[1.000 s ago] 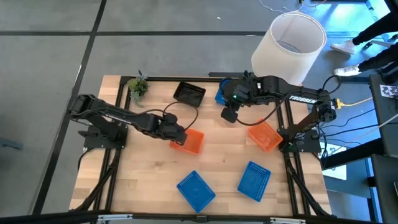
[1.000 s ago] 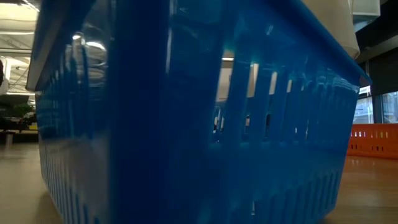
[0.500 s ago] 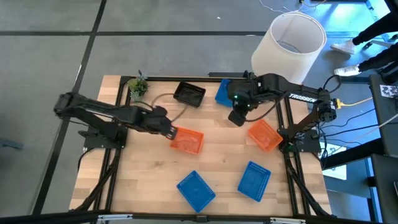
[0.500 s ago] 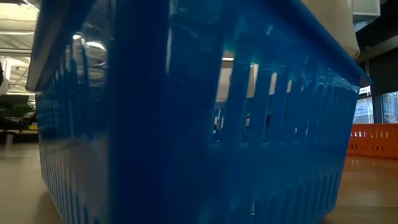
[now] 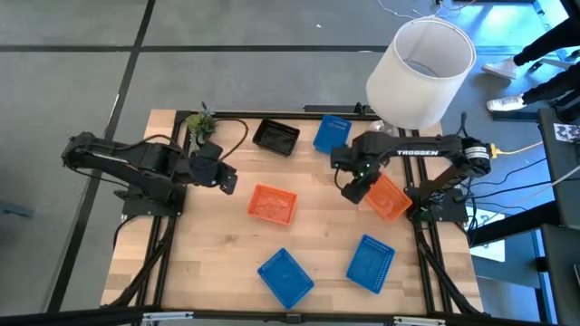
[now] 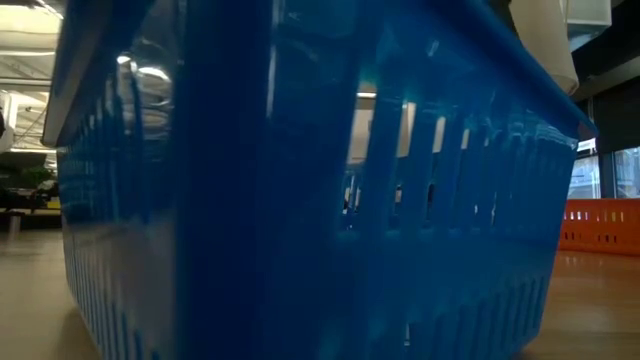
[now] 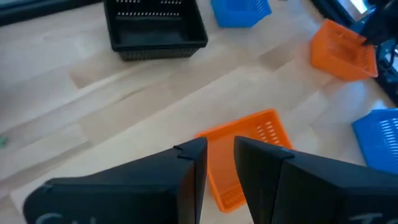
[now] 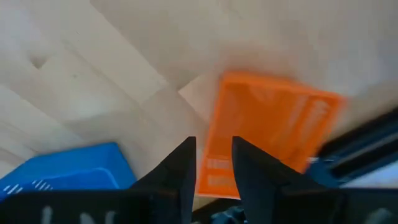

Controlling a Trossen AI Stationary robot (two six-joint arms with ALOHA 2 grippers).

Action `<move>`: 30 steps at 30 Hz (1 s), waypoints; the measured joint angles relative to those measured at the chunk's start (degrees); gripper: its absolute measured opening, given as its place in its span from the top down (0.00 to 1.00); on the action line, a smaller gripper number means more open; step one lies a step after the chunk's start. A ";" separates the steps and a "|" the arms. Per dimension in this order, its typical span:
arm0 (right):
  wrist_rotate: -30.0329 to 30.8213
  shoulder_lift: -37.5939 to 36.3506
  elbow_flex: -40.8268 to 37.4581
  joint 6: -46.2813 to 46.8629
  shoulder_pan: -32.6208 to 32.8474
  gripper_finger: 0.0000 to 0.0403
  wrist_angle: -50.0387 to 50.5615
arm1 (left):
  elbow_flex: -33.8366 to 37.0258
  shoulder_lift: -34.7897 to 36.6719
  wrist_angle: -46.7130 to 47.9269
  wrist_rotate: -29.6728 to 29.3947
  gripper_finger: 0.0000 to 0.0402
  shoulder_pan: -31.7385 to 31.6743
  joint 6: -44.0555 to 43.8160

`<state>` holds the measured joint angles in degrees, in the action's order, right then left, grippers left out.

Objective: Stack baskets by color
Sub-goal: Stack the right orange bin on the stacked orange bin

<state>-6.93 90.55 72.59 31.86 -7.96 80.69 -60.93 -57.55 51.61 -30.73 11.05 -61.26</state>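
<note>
Left gripper point(image 5: 225, 178): near the table's left edge, fingers point(image 7: 193, 171) a narrow gap apart, holding nothing, aimed across the wood at the orange rectangular plastic mesh basket point(image 5: 272, 204) lying apart from it near the table's centre. Small green plant point(image 5: 201, 125): at the far left corner. Black rectangular plastic mesh basket point(image 5: 276, 136): along the far edge, with a blue rectangular plastic mesh basket point(image 5: 331, 132) just beside it to the right. Two more blue mesh baskets point(image 5: 285, 276) point(image 5: 370, 263): along the near edge, well apart from the far blue one. Right gripper point(image 5: 352, 192): over the right half of the table, fingers narrowly parted and empty, just beside the second orange mesh basket point(image 5: 386, 196), which sits at the right edge next to the dark arm mount point(image 5: 433, 204). Risks, as judged: narrow jaws may ride over the thin rim and shove this basket against the mount or off the edge; a skewed grip would prevent clean nesting into the central orange one. Big white cylindrical lampshade point(image 5: 420, 70): beyond the far right corner, clear of the work. Obstruction: a blue basket wall fills the low view, hiding nearly everything behind it.
</note>
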 joint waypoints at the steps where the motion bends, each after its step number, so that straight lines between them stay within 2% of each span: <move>1: -0.94 0.01 -1.79 0.56 0.01 0.75 -1.58 | 0.05 -0.01 0.10 0.06 0.82 0.00 0.05; 10: -3.76 0.01 -13.81 2.17 -0.03 0.75 -8.62 | 0.09 0.16 0.25 0.14 0.82 -0.01 0.36; 18: -4.10 0.01 -16.73 1.22 -0.03 0.75 -14.32 | 0.09 0.14 0.23 0.14 0.82 -0.02 0.08; 27: -1.37 0.01 -21.77 -0.58 -0.16 0.75 -21.41 | 0.09 0.14 0.20 0.27 0.82 -0.02 -0.02; 30: -1.16 0.01 -22.00 -0.61 -0.16 0.81 -21.60 | 0.09 0.14 0.20 0.29 0.82 -0.02 -0.02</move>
<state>-8.10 90.56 50.59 31.24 -8.12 59.09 -60.84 -57.41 51.81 -30.45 11.03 -61.29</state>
